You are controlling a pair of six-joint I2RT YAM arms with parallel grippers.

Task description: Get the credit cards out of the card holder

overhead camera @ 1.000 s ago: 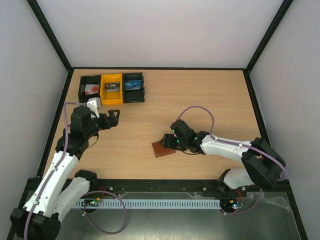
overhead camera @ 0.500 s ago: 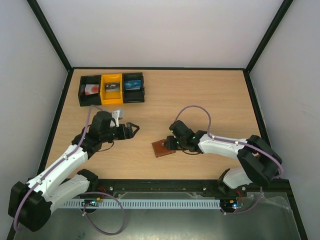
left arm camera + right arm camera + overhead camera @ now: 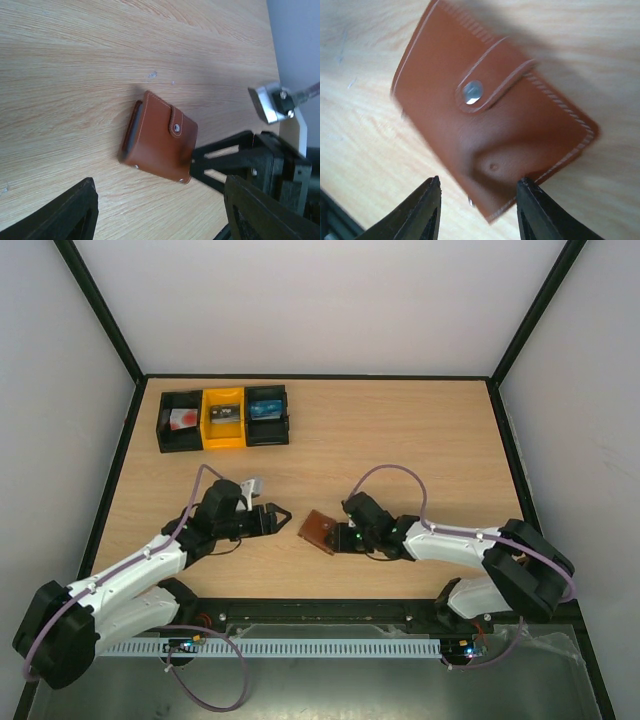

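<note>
Brown card holder [image 3: 318,528] | tab [image 3: 176,122] snapped shut | bins [image 3: 224,442] well apart

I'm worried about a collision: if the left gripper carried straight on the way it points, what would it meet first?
The card holder: it lies straight ahead of the left gripper, between its open fingers, with the right gripper at its far edge. Depth is unclear.

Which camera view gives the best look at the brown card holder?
The left wrist view: the whole card holder is sharp, its tab snapped shut, one side edge visible. The right wrist view is closer but blurred. The top external view shows only a small brown patch.
</note>
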